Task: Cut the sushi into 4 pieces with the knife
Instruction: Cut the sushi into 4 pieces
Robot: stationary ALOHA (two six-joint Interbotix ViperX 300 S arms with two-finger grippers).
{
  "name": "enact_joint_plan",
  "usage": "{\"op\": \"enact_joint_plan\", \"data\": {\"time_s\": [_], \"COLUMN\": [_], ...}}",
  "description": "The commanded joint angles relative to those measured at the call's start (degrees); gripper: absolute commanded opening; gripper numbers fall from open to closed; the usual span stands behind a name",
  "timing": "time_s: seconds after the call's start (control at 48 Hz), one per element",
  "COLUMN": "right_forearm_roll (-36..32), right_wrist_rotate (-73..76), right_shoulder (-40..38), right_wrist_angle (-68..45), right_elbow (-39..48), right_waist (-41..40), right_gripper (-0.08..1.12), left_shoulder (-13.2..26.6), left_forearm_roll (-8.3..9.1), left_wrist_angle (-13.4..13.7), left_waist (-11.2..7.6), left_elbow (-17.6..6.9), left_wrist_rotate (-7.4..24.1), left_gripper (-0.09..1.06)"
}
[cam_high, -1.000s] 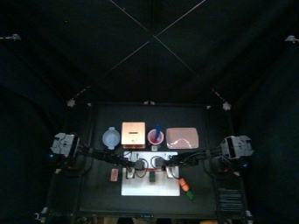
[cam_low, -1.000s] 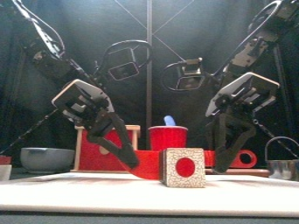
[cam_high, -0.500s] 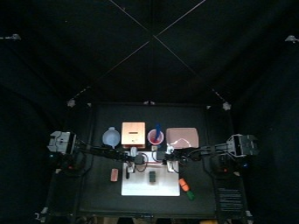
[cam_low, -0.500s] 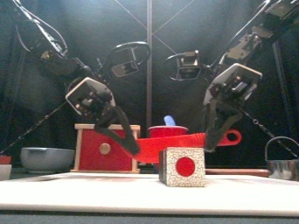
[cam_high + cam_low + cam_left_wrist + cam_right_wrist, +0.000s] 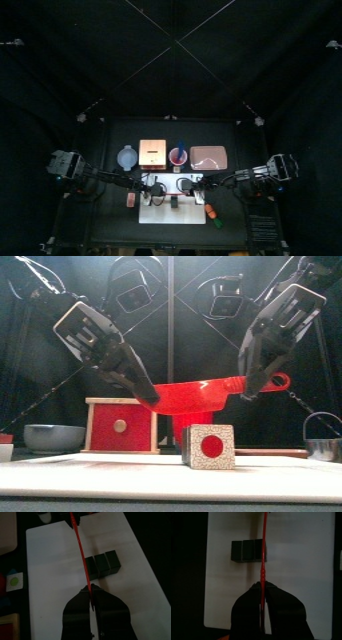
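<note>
Sushi (image 5: 210,447) lies uncut on the white board (image 5: 80,471), low and just right of centre in the front view, showing a white speckled end face with a red dot. Above it, and clear of it, the red knife (image 5: 201,393) hangs between the two arms. The left claw (image 5: 150,398) is clenched on the blade end at centre left. The right claw (image 5: 251,386) is clenched near the handle at upper right, where the handle's ring sticks out past the jaws. The knife tilts, with its handle end higher.

In the left wrist view the left claw (image 5: 89,589) pinches the knife (image 5: 80,552), which shows as a thin red line crossing the sushi (image 5: 103,564), a row of dark blocks pressed together on the board (image 5: 47,572). The right wrist view shows the same from the other end: the right claw (image 5: 261,587) is closed on the knife (image 5: 262,547) over the sushi (image 5: 246,551).

Across the back of the surface stand a bowl (image 5: 51,437) at far left, a wooden box (image 5: 120,426) with a red front, a red cup (image 5: 178,156) and, at far right, a metal pail (image 5: 322,446).
</note>
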Motion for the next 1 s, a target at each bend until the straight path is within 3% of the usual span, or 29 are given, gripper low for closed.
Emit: {"op": "enact_joint_plan", "data": {"time_s": [0.021,0.188,0.562,0.729,1.0], "right_forearm_roll": [1.05,1.14,1.76,1.76,1.49], "right_wrist_rotate": [-0.18,-0.18,-0.18,-0.18,-0.18], "right_shoulder": [-0.79,1.23,4.75,4.83,5.71], "right_wrist_angle": [-1.14,-2.2,-2.29,-2.46,-3.43], "right_elbow": [-0.09,0.18,-0.09,-0.09,0.18], "right_waist": [0.7,0.88,2.02,2.02,1.93], "right_gripper": [0.12,0.12,0.12,0.12,0.12], "left_shoulder": [-0.44,0.97,3.52,4.22,5.98], "left_forearm_roll": [-2.29,-4.57,-5.27,-6.42,-6.5], "left_wrist_angle": [-0.44,-0.44,-0.35,-0.44,-0.35], "left_waist": [-1.23,-1.32,-3.16,-3.34,-3.34], "left_elbow": [-1.32,-1.49,-3.16,-3.08,-3.08], "left_wrist_rotate": [0.26,0.44,0.26,0.35,0.35], "left_gripper": [0.3,0.3,0.3,0.3,0.3]}}
